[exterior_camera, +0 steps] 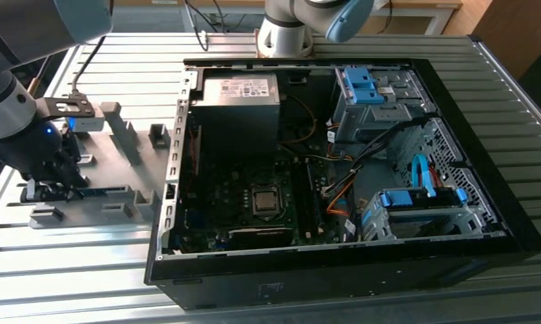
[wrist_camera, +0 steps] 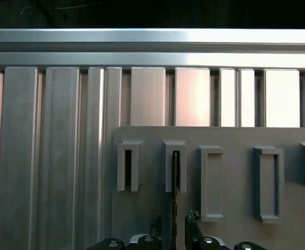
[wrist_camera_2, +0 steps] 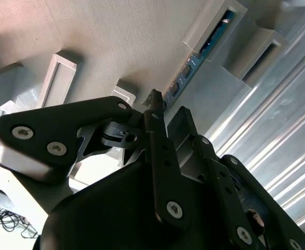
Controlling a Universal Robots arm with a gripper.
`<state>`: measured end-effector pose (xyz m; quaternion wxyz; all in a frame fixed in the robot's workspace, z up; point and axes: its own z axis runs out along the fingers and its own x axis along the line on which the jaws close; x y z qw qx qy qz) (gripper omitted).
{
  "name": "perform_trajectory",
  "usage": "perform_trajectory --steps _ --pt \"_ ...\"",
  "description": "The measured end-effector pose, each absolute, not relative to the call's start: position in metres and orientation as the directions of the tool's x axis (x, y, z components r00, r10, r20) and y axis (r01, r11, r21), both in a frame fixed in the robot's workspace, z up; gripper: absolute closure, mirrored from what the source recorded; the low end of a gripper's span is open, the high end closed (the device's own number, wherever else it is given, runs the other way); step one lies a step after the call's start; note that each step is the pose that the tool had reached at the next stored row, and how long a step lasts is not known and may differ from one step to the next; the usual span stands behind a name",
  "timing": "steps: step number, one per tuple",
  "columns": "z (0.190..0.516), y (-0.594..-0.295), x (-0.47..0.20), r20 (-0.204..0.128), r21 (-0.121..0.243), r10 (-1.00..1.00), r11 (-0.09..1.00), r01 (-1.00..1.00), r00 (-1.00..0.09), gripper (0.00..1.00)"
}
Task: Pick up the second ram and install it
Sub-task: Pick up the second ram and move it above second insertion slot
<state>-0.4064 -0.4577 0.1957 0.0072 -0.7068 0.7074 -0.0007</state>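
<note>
The second ram (exterior_camera: pixel 104 191) stands on its long edge in a slot of the grey holder plate (exterior_camera: pixel 117 152), at the exterior view's left. In the first wrist view the second ram (wrist_camera: pixel 174 174) is a thin dark edge running between two slot blocks. My gripper (exterior_camera: pixel 59 185) is down around the middle of it. Its fingertips (wrist_camera: pixel 155 221) sit on either side of the stick with gaps, so the gripper (wrist_camera: pixel 173 219) is open around it. The second wrist view shows the blue-green strip of the second ram (wrist_camera_2: pixel 204 52) running away from the gripper (wrist_camera_2: pixel 169 104).
The open computer case (exterior_camera: pixel 486 169) lies on the ribbed metal table (exterior_camera: pixel 63 270), at the exterior view's right of the holder. Inside are the motherboard with its CPU socket (exterior_camera: pixel 264 200), a power supply (exterior_camera: pixel 239 101) and blue drive clips (exterior_camera: pixel 361 84). Several empty slot blocks (wrist_camera: pixel 267 182) stand on the holder.
</note>
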Motion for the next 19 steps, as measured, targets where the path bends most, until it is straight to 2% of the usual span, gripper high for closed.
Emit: perform_trajectory --steps 19 --pt "0.1894 -0.4557 -0.408 -0.01 -0.011 -1.0 0.001 -1.0 -0.001 0.7"
